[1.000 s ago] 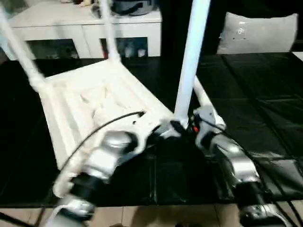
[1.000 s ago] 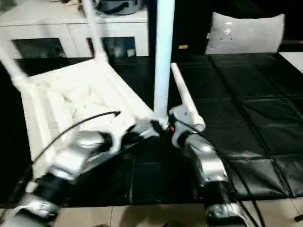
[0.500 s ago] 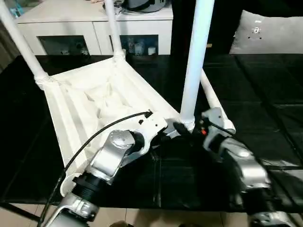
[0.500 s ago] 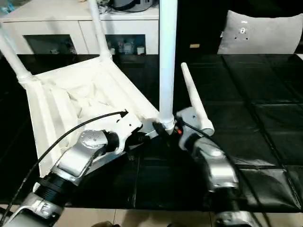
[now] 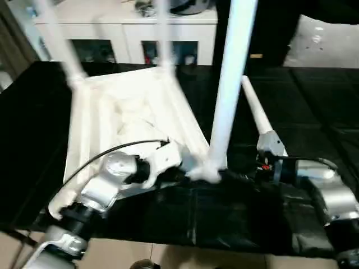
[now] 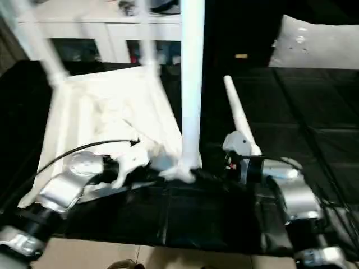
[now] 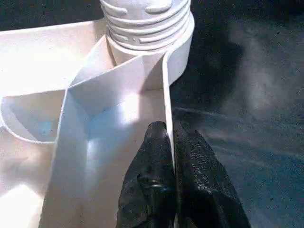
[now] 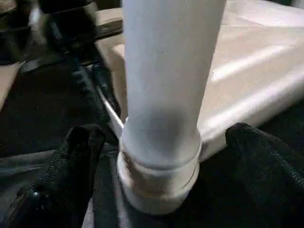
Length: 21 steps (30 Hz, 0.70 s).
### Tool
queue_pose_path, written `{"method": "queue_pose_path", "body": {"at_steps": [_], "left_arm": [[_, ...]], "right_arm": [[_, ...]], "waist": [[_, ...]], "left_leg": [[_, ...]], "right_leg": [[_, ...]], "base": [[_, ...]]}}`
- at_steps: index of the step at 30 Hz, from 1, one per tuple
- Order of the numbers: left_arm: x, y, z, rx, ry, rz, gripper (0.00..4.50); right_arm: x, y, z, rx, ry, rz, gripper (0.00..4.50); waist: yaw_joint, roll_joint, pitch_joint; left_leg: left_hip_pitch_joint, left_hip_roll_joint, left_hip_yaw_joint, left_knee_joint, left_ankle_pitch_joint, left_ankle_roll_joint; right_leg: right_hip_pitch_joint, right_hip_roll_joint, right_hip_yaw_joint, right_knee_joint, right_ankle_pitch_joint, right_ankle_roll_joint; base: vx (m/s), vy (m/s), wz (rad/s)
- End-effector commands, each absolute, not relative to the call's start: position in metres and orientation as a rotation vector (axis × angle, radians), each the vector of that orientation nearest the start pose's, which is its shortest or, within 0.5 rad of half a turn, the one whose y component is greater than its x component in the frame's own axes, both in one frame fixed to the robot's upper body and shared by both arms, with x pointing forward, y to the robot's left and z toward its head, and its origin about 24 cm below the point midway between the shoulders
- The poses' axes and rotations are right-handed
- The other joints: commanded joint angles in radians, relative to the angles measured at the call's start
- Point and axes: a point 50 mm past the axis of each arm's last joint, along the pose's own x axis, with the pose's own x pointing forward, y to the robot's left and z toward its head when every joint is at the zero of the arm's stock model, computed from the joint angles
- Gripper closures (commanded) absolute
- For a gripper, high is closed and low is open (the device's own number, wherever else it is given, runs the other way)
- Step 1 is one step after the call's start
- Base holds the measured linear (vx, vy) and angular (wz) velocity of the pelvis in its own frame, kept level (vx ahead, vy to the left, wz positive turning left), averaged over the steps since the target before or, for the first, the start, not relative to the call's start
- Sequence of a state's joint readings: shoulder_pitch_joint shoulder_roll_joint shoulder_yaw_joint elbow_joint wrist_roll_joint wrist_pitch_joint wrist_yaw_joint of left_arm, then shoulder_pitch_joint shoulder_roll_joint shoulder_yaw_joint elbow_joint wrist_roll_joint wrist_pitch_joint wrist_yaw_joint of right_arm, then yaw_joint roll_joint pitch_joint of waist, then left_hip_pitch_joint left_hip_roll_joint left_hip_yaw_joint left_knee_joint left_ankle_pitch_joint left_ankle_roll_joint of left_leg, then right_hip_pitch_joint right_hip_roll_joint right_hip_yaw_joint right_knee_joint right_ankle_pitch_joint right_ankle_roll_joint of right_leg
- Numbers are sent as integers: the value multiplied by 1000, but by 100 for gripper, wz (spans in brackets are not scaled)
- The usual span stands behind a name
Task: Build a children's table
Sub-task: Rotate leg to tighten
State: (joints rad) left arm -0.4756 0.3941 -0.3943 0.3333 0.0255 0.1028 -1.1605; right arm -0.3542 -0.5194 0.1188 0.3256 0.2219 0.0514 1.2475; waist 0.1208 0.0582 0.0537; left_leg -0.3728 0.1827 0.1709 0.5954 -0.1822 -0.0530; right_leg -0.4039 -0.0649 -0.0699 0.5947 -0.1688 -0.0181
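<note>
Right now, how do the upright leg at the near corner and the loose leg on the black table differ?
The upright white plastic leg stands in the near corner socket of the upside-down white tabletop; the loose white tapered leg lies flat on the black-covered work table, fitted to nothing. The open right gripper straddles the upright leg's base; the loose leg lies beside that arm, ungripped. Both are white, round and long.

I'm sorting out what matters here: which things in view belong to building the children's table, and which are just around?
Part of the job:
- white table top, upside down
- standing leg in the near corner socket
- loose leg lying on the black work table
- left gripper, pinching the top's rim
- right gripper, open around the standing leg

Just around:
- white cabinet
- grey cushion
</note>
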Motion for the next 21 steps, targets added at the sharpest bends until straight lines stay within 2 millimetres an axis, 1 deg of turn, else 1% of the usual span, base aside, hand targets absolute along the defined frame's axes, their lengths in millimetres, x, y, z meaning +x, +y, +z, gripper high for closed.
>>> {"method": "queue_pose_path", "body": {"at_steps": [1, 2, 4, 5, 6, 7, 8, 10, 11, 12, 13, 14, 16, 18, 19, 21], "left_arm": [[286, 102, 57, 585, 330, -1552, 450], [286, 103, 57, 590, 334, -1563, 450], [286, 105, 58, 611, 335, -1591, 450], [286, 105, 59, 621, 333, -1603, 450], [286, 105, 59, 624, 332, -1607, 450], [287, 104, 60, 628, 327, -1612, 450], [287, 104, 60, 628, 327, -1612, 450], [287, 103, 60, 630, 320, -1621, 450], [287, 103, 60, 630, 319, -1622, 450], [288, 103, 60, 630, 317, -1625, 450], [287, 102, 60, 630, 315, -1630, 450], [287, 102, 60, 630, 314, -1631, 450], [287, 102, 60, 628, 313, -1638, 450], [287, 102, 59, 627, 314, -1639, 450], [287, 103, 58, 624, 317, -1638, 450], [286, 104, 57, 622, 320, -1636, 450]], "right_arm": [[282, -183, 71, -280, 253, 1332, 3], [282, -183, 71, -279, 261, 1347, 20], [281, -180, 69, -274, 281, 1382, 40], [281, -178, 68, -272, 288, 1399, 42], [281, -178, 68, -272, 290, 1405, 42], [281, -176, 67, -268, 293, 1410, 65], [281, -176, 67, -268, 293, 1410, 77], [282, -174, 66, -266, 295, 1419, 84], [282, -173, 66, -266, 295, 1420, 86], [282, -173, 66, -264, 296, 1423, 97], [282, -172, 65, -252, 302, 1433, 113], [281, -171, 65, -250, 303, 1434, 124], [280, -171, 63, -238, 320, 1448, 132], [279, -171, 62, -233, 329, 1453, 159], [277, -172, 60, -227, 339, 1455, 159], [275, -171, 58, -210, 346, 1458, 177]], "waist": [[-4, -17, -71], [-5, -20, -72], [-3, -19, -71], [-4, -24, -71], [-3, -22, -71], [-3, -23, -71], [-4, -23, -71], [-4, -22, -71], [-5, -23, -71], [-5, -23, -71], [-5, -25, -71], [-5, -25, -72], [-5, -25, -72], [-4, -25, -73], [-4, -26, -72], [-5, -27, -72]], "left_leg": [[10, 47, -9, -60, -174, 96], [10, 47, -9, -61, -175, 95], [10, 47, -10, -62, -178, 92], [9, 46, -9, -61, -179, 91], [10, 46, -10, -61, -178, 90], [10, 47, -10, -61, -176, 87], [9, 48, -10, -62, -174, 85], [10, 47, -9, -61, -171, 84], [9, 46, -10, -61, -173, 83], [9, 46, -9, -61, -174, 83], [9, 46, -9, -60, -173, 82], [9, 46, -9, -60, -171, 82], [8, 46, -9, -60, -167, 84], [9, 46, -9, -60, -164, 85], [8, 46, -9, -60, -161, 85], [9, 47, -9, -60, -167, 84]], "right_leg": [[49, -75, 44, -71, -274, -196], [51, -76, 44, -71, -276, -194], [50, -77, 44, -72, -295, -187], [50, -77, 44, -73, -304, -184], [50, -77, 44, -73, -308, -183], [50, -78, 44, -72, -306, -183], [50, -77, 44, -71, -302, -186], [50, -78, 44, -71, -299, -189], [50, -77, 44, -70, -301, -188], [51, -78, 44, -71, -303, -187], [51, -78, 44, -72, -308, -183], [51, -77, 44, -71, -306, -183], [51, -77, 44, -70, -295, -185], [51, -76, 44, -69, -289, -187], [52, -77, 44, -68, -289, -188], [51, -77, 43, -70, -300, -185]], "base": [[0, 0, 0], [0, 0, 0], [0, 0, 0], [0, 0, 0], [0, 0, 0], [0, 0, 0], [0, 0, 0], [0, 0, 0], [0, 0, 0], [0, 0, 0], [0, 0, 0], [0, 0, 0], [0, 0, 0], [0, 0, 0], [0, 0, 0], [0, 0, 0]]}}
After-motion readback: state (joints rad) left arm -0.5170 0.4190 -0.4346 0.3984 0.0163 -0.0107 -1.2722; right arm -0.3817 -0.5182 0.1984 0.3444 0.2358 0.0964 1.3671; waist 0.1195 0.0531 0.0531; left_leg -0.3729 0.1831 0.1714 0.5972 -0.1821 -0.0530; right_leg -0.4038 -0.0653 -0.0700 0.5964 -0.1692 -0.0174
